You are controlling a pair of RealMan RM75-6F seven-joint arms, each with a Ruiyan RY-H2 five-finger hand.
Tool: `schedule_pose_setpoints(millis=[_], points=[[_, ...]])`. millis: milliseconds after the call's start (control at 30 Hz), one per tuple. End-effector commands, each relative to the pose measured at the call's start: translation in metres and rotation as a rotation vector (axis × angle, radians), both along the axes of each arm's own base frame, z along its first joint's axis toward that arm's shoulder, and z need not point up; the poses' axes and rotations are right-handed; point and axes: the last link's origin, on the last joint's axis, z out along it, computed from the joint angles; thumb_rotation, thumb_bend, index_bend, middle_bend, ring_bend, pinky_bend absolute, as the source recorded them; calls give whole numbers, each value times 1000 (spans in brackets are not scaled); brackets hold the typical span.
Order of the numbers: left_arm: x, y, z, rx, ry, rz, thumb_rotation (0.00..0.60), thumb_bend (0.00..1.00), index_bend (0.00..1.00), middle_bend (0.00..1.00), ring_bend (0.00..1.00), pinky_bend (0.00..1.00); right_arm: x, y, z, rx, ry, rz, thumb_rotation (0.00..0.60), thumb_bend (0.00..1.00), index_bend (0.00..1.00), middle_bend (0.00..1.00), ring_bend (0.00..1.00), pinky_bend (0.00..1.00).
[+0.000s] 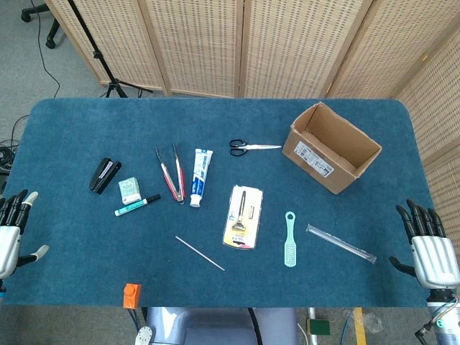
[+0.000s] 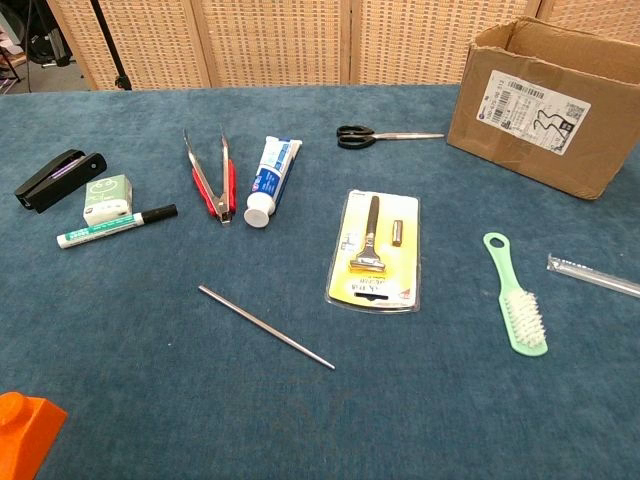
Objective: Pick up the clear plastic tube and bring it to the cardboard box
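Clear plastic tube (image 2: 597, 274) and cardboard box (image 2: 545, 105) cut off at chest view's right edge

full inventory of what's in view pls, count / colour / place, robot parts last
clear plastic tube: 1, clear, near right, beside brush
cardboard box: 1, brown, open, far right
scissors: 1, black handles, left of box
brush: 1, mint green, left of tube
razor pack: 1, yellow card, centre
toothpaste tube: 1, white and blue, centre left
tongs: 1, red and metal, left of toothpaste
thin rod: 1, grey, near centre
marker: 1, white and green, left
small box: 1, pale green, above marker
stapler: 1, black, far left
orange block: 1, near edge
table: 1, blue cloth
left hand: 1, open, left edge
right hand: 1, open, right edge
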Motion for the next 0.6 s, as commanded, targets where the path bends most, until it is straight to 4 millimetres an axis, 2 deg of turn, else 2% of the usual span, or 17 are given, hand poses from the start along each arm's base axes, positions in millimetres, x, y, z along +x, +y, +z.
schedule_pose_setpoints(millis=[33,200,267,333,467,533,600], points=[[0,-1,0,2,2,2,600,0,0,0,0,0,0,0,-2,7,-3,-9,600,0,0,0,0,0],[0,-1,1,7,1,2,600,0,0,0,0,0,1,2,-12,49,-37,-29,600,0,5,0,0,0],[0,-1,0,7,1,-1,600,0,0,0,0,0,5,2,-25,118,-96,-52,600,0,46,0,0,0],[1,0,0,5,1,1,600,0,0,0,0,0,8,0,-37,171,-130,-65,600,0,126,0,0,0],[1,3,1,6,1,3,600,0,0,0,0,0,11,-17,-70,272,-141,-94,600,30,261,0,0,0],[-1,4,3,14,-7,17,600,0,0,0,0,0,14,-38,-95,317,-129,-126,600,123,314,0,0,0],[-2,5,3,14,-9,21,600,0,0,0,0,0,16,-48,-105,309,-125,-146,600,189,332,0,0,0]])
